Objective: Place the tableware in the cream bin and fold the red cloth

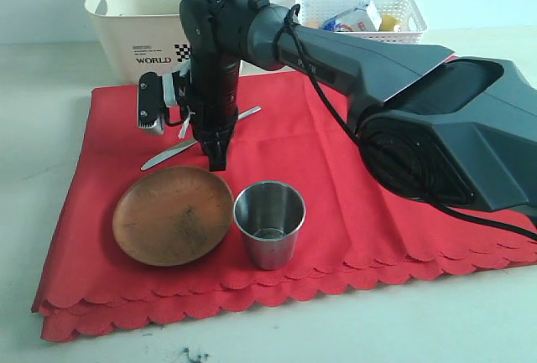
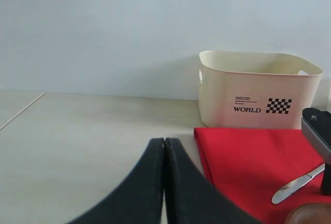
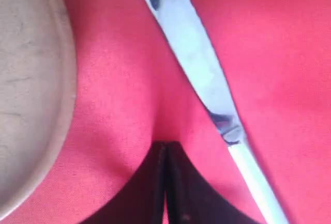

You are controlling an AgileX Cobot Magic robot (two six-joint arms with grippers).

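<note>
The red cloth (image 1: 336,212) lies spread on the table, its scalloped edge toward the front. On it rest a round brown wooden plate (image 1: 172,215), a steel cup (image 1: 268,222) standing upright, and a silver knife (image 1: 168,156). My right gripper (image 1: 217,164) points straight down, its shut tips at the cloth between plate and knife. In the right wrist view the right gripper (image 3: 165,144) holds nothing, with the knife (image 3: 194,53) beside it and the plate (image 3: 28,89) on the other side. My left gripper (image 2: 164,140) is shut and empty over bare table, beside the cloth (image 2: 248,157). The cream bin (image 1: 138,23) stands behind the cloth.
A white lattice basket (image 1: 377,36) with food items and a small carton sits at the back right. The right arm's bulky body stretches over the right half of the cloth. The cream bin (image 2: 256,89) stands against the wall.
</note>
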